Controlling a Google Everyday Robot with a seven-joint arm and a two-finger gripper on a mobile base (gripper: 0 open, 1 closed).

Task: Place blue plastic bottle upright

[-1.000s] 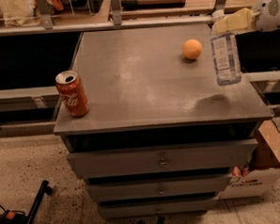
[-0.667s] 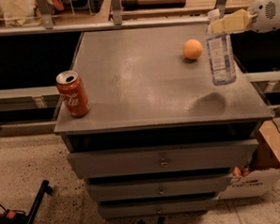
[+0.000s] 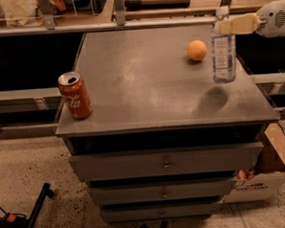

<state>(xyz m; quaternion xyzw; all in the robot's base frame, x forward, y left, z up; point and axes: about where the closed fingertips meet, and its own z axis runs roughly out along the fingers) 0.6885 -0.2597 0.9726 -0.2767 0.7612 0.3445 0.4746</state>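
Observation:
The blue plastic bottle [image 3: 223,51] is clear with a pale label and a white cap. It hangs upright in the air above the right side of the grey cabinet top [image 3: 146,87], its shadow on the surface below. My gripper [image 3: 228,25] reaches in from the right edge and is shut on the bottle's neck just below the cap. The bottle's base does not touch the top.
An orange ball [image 3: 197,50] lies on the top just left of the bottle. A red Coca-Cola can [image 3: 75,95] stands upright near the left front corner. The cabinet has several drawers [image 3: 166,161]. A cardboard box [image 3: 265,176] sits on the floor at the right.
The gripper has turned the bottle slightly. The bottle has swung from a slight tilt to nearly vertical. The can and ball have not moved.

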